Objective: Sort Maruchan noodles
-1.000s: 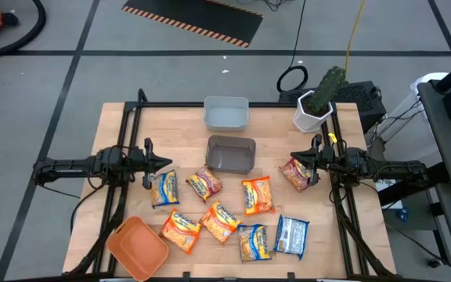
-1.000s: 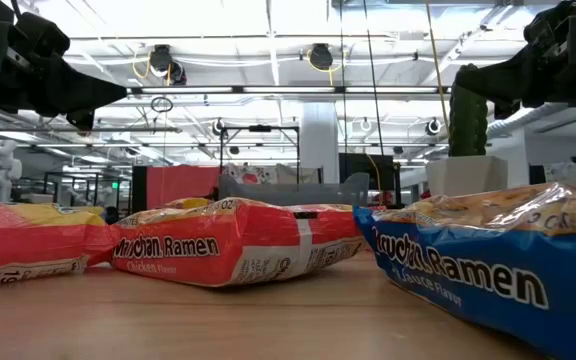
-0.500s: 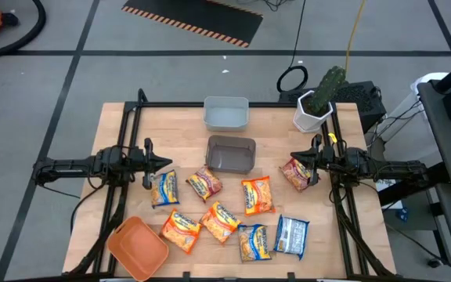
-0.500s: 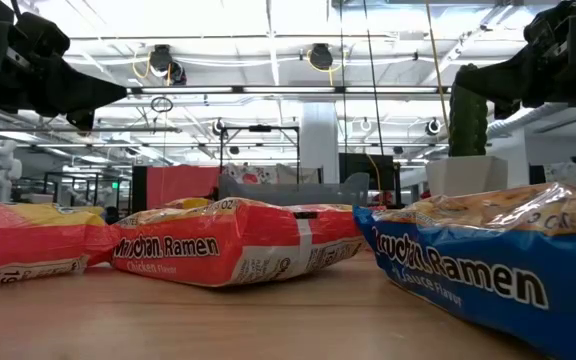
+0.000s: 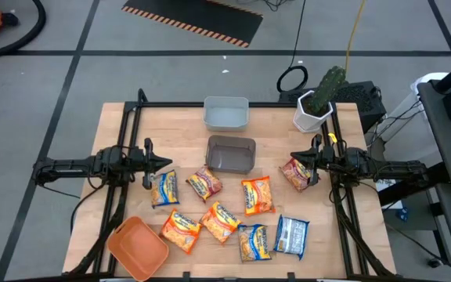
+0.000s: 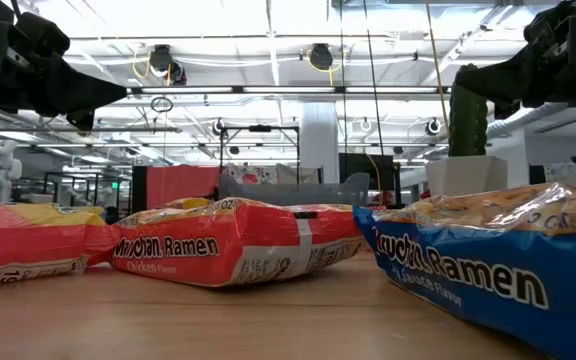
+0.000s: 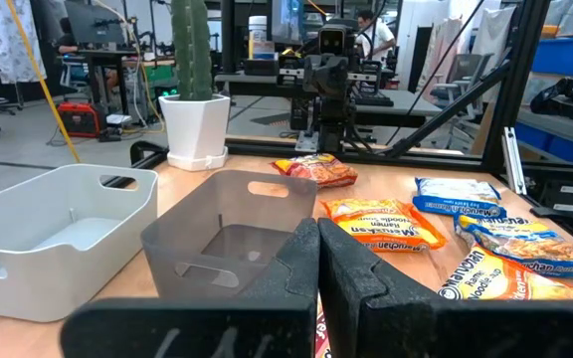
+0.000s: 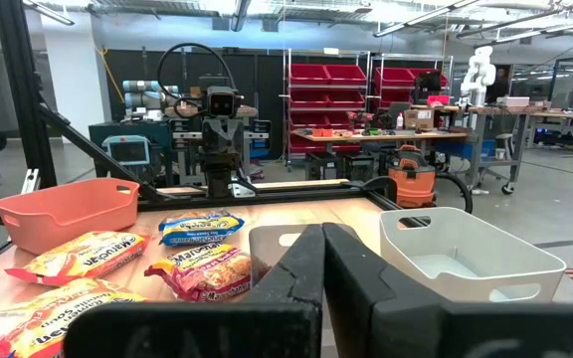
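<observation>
High view: noodle packets [image 5: 220, 220] lie scattered beside grey bin [image 5: 231, 153], none sorted. Left gripper [image 5: 165, 162] and right gripper [image 5: 296, 157] closed, empty. Open before descending.

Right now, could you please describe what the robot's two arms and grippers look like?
Both arms are dark, slim and jointed. The left gripper and right gripper each end in two black fingers with stepped, notched inner edges. A small yellow mark sits by the right wrist.
</observation>
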You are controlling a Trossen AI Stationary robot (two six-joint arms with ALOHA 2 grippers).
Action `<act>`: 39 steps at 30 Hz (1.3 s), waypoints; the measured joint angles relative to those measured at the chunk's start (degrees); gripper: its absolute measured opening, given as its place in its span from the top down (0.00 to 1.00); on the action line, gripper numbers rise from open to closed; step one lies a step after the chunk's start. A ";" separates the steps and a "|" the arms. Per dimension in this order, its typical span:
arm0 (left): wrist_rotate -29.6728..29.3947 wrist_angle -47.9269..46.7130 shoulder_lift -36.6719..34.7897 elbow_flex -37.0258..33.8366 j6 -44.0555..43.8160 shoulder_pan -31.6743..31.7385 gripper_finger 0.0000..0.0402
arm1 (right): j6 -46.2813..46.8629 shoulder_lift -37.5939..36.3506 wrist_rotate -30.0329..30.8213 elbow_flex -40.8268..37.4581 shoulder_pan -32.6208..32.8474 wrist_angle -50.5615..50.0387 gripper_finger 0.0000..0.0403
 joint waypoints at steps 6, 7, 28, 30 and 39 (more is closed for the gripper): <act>0.00 0.01 0.01 0.02 0.00 0.01 1.00 | 0.00 -0.01 0.00 0.01 0.01 0.01 1.00; 0.00 0.00 0.01 0.01 0.00 0.00 1.00 | 0.00 -0.02 0.00 0.00 0.00 0.00 1.00; -0.02 0.00 0.01 0.02 0.00 0.01 1.00 | 4.58 0.03 -0.11 0.00 0.02 2.61 1.00; -0.01 0.00 0.02 0.02 0.00 0.00 1.00 | 5.93 0.03 -0.86 0.02 0.04 2.91 1.00; -0.04 0.81 0.00 -0.08 0.00 0.01 1.00 | 7.95 1.45 -2.73 0.02 0.07 3.47 1.00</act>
